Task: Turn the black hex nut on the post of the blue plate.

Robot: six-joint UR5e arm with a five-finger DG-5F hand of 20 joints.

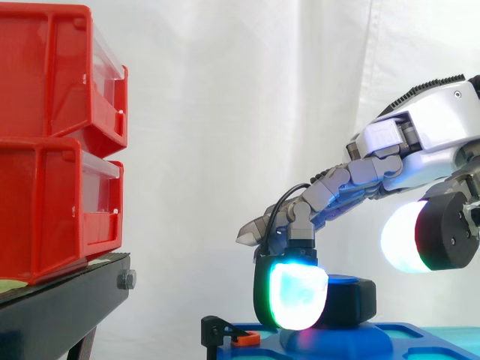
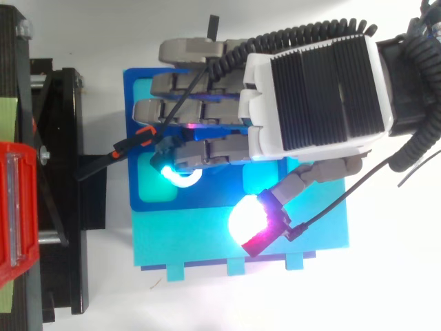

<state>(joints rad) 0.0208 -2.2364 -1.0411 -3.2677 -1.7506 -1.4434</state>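
The black hex nut (image 1: 351,300) sits on a raised boss of the blue plate (image 1: 420,339), low in the side view. My hand (image 1: 427,127) reaches in from the right with its fingers stretched down and to the left. One cyan-green glowing fingertip (image 1: 297,297) rests against the nut's left side. The white-glowing thumb (image 1: 409,237) hangs apart, above and to the right of the nut. From above, the hand (image 2: 313,89) covers the blue plate (image 2: 138,93) and hides the nut. The hand is open.
Two stacked red bins (image 1: 52,142) stand on a black stand (image 1: 60,300) at the left. A black clamp with an orange tip (image 1: 229,334) grips the plate's left edge, also visible from above (image 2: 138,136). A lighter cyan board (image 2: 172,245) lies under the plate.
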